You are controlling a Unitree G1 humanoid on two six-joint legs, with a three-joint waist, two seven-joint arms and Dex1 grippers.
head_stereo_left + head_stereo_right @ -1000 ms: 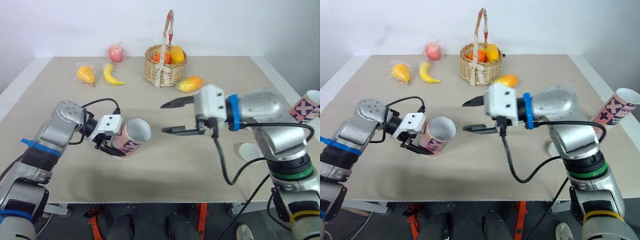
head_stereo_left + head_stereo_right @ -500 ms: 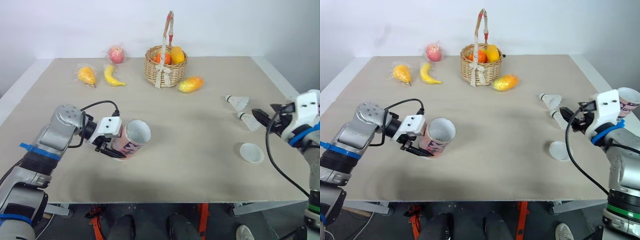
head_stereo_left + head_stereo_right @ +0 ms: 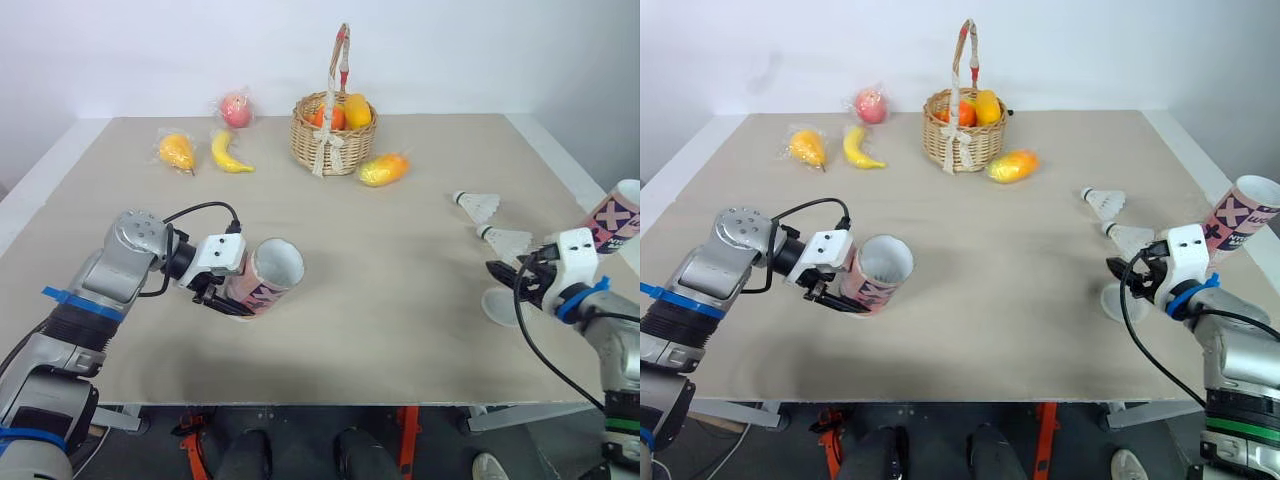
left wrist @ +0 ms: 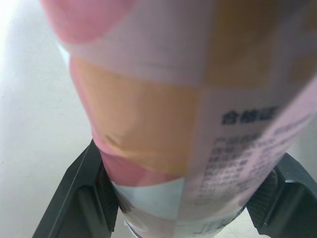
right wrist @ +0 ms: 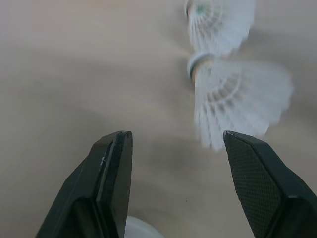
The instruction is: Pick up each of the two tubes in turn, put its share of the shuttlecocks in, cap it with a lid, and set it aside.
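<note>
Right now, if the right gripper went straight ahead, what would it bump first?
Probably the nearer shuttlecock, lying just ahead of the right gripper, off toward one of its open jaws. The other shuttlecock sits beyond it. Depth is hard to judge.

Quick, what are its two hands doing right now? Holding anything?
Left hand: closed on the tube.
Right hand: open, holding nothing, close to a shuttlecock.

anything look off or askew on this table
The second tube stands upright at the right edge of the table, open end up. Nothing stands out.
</note>
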